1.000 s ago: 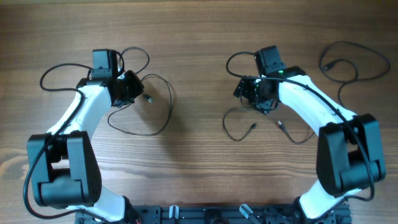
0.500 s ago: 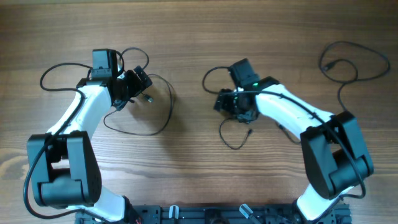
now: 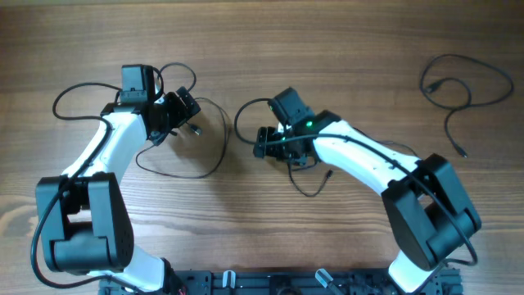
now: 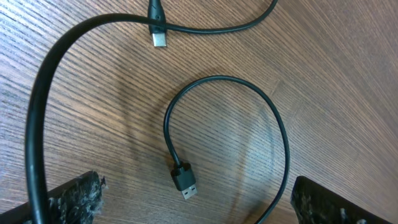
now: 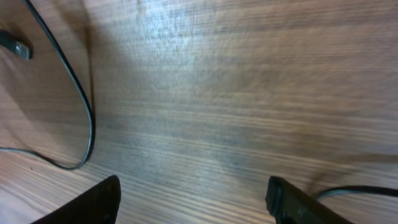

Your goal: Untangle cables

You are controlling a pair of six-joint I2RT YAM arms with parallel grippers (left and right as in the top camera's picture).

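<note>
Wooden table (image 3: pixel 262 33): three cables (image 4: pixel 217 77) lie apart, seemingly untangled; left gripper (image 3: pixel 192 115) and right gripper (image 3: pixel 260 143) jaws spread, empty.

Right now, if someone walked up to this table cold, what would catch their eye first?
Two white-and-black robot arms fill the wooden table, both with open grippers. The left gripper hovers at left centre over a black cable loop whose USB plug lies on the wood between its fingers; the right gripper reaches to mid-table over bare wood. A lone cable sprawls in the far right corner.
</note>
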